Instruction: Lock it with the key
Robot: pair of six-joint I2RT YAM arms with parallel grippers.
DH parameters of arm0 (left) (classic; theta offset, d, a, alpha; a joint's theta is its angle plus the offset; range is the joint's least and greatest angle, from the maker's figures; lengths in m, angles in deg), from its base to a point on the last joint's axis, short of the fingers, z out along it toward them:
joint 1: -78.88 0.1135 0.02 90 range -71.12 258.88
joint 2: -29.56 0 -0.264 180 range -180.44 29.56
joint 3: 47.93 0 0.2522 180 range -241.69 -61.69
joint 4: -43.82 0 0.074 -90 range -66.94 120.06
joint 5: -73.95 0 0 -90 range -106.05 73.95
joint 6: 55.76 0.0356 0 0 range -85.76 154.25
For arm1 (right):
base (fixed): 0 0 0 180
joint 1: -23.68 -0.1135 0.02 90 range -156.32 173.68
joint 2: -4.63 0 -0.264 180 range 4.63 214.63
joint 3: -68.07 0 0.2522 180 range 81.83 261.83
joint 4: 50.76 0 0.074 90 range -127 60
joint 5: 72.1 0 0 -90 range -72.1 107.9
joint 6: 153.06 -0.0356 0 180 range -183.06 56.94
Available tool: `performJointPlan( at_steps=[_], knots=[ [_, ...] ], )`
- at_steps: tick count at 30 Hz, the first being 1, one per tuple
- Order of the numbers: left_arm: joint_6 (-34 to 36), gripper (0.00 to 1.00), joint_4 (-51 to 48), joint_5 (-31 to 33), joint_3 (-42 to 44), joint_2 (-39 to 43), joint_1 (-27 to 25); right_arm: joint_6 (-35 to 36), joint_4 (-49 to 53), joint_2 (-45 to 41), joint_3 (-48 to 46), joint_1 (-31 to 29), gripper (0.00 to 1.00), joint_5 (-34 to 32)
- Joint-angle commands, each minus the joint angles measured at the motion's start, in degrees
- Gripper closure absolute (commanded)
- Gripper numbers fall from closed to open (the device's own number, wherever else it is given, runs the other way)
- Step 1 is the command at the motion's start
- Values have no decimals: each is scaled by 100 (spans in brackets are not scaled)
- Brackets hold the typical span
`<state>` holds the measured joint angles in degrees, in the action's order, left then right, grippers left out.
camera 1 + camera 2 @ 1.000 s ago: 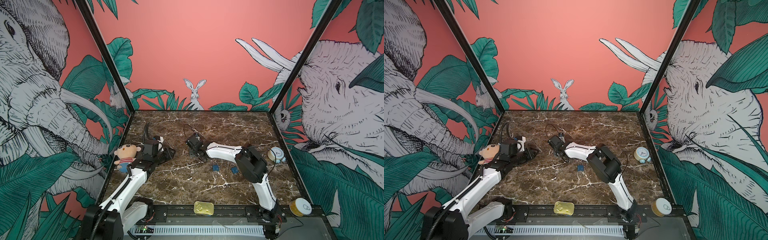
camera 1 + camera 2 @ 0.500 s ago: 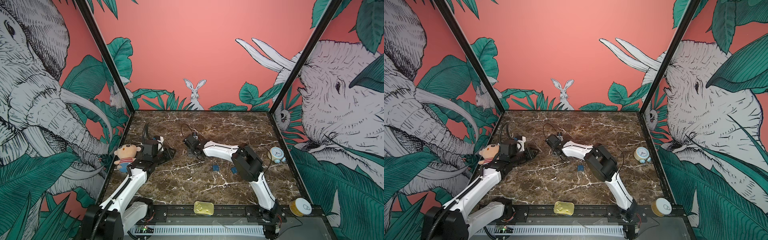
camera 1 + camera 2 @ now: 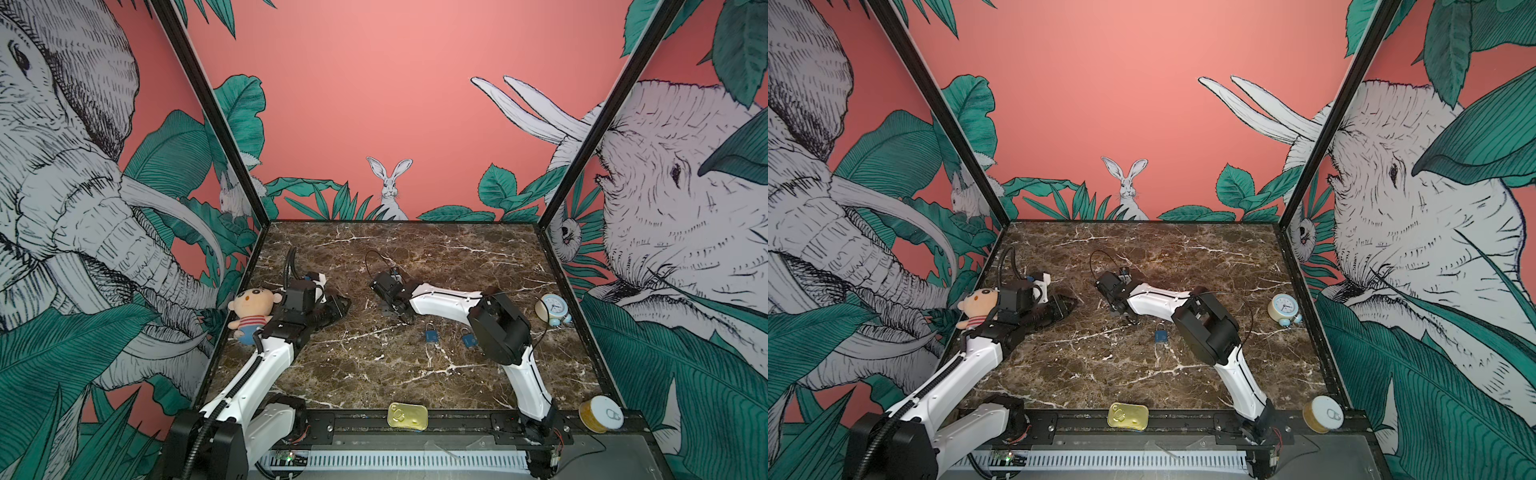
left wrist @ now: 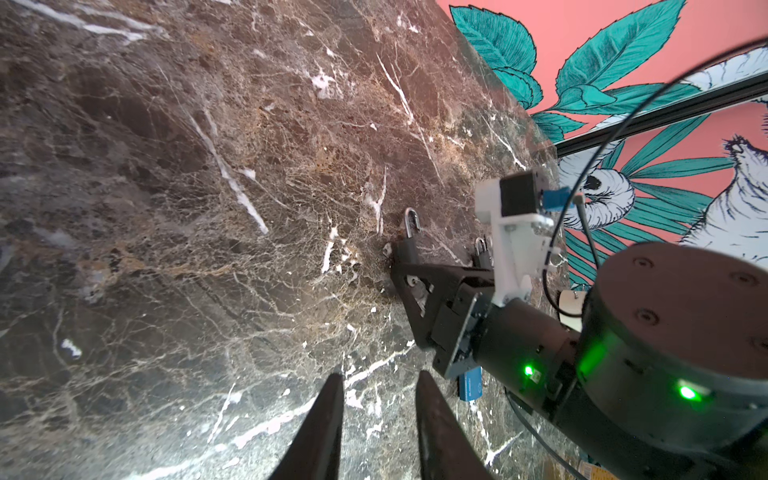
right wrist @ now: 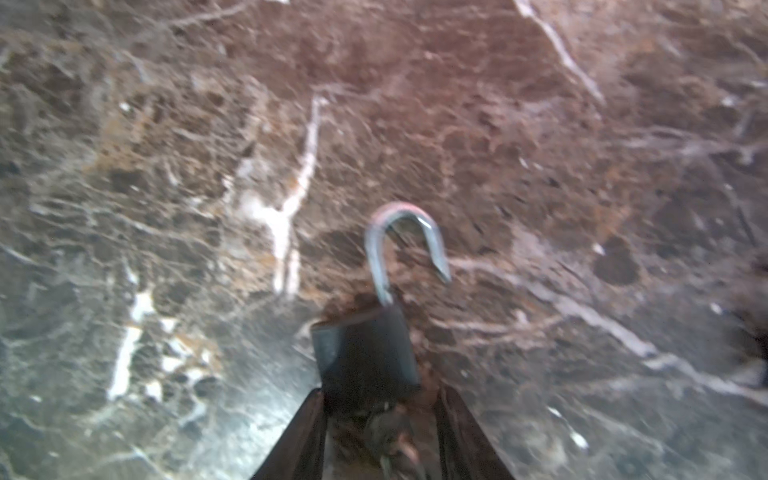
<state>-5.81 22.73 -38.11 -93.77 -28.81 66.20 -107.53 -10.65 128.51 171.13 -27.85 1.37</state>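
Gold tin sealed; right jaws at padlock

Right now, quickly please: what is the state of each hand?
Left hand: open, holding nothing.
Right hand: jaws around the black padlock; whether they grip it cannot be told.

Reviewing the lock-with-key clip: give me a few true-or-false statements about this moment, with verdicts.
1. The black padlock at the right gripper has its shackle open. True.
2. The left gripper holds a key. False: its fingers stand apart, nothing between them.
3. Two blue padlocks lie on the table. True.
4. The alarm clock stands beside the plush doll. False: they sit at opposite sides of the table.
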Motion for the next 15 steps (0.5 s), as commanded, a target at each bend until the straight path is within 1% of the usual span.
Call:
performJointPlan(
  at_steps=[1, 8, 15],
  knots=[
    [-60, 68, 158, -51, 91, 39, 30, 78, 330, -274, -228, 39, 57, -122],
    [-89, 68, 196, -61, 113, 40, 38, 524, 59, -530, -334, 77, 51, 125],
    [-106, 67, 161, -27, 83, 46, 38, 1085, -290, -615, -334, 330, 50, 711]
  ],
)
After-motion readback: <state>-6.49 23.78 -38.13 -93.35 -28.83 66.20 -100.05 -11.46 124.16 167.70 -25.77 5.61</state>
